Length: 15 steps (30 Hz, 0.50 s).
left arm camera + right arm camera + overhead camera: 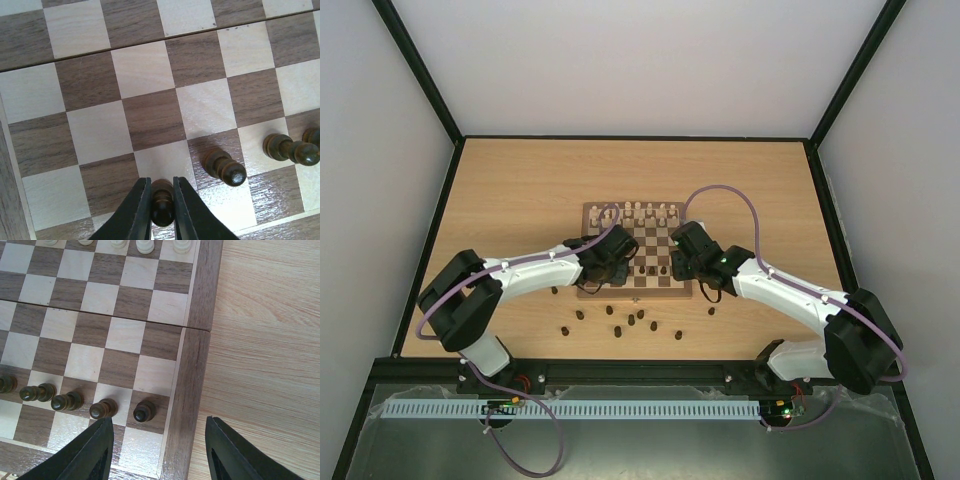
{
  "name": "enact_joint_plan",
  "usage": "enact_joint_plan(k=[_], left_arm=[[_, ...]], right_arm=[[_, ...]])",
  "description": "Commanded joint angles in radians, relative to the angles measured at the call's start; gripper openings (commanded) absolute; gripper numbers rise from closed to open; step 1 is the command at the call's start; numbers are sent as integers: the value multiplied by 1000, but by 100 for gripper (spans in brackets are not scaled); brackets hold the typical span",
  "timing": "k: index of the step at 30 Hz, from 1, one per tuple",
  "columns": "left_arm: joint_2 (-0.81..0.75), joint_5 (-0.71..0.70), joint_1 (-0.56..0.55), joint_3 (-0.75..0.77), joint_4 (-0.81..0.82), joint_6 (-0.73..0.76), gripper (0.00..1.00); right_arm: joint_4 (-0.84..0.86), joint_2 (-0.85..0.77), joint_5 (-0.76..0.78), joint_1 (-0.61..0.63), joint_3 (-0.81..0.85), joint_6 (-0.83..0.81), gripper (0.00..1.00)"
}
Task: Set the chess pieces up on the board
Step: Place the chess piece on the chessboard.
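Observation:
The board [642, 238] lies mid-table, with cream pieces on its far row. My left gripper [613, 268] is over the board's near left part. In the left wrist view it [162, 212] is shut on a dark brown pawn [162, 200] above a near-row square. Three more dark pawns [224, 167] [290, 148] stand to its right. My right gripper [678, 264] is open and empty [157, 457] above the board's near right corner. A row of dark pawns [144, 411] [103, 409] stands just ahead of it.
Several loose dark pieces [620, 322] lie on the wooden table in front of the board, one [711, 309] under my right arm. Cream pieces [145, 245] line the far row. The board's border [192, 365] meets bare table on the right.

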Motion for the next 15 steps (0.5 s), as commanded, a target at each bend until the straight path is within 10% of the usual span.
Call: enact_joint_plan(k=[1, 15], left_arm=[[16, -17, -4, 26, 2, 4, 12], [25, -46, -5, 43, 20, 10, 12]], right_arm=[[-22, -7, -2, 2, -14, 1, 51], [-20, 1, -3, 2, -14, -1, 51]])
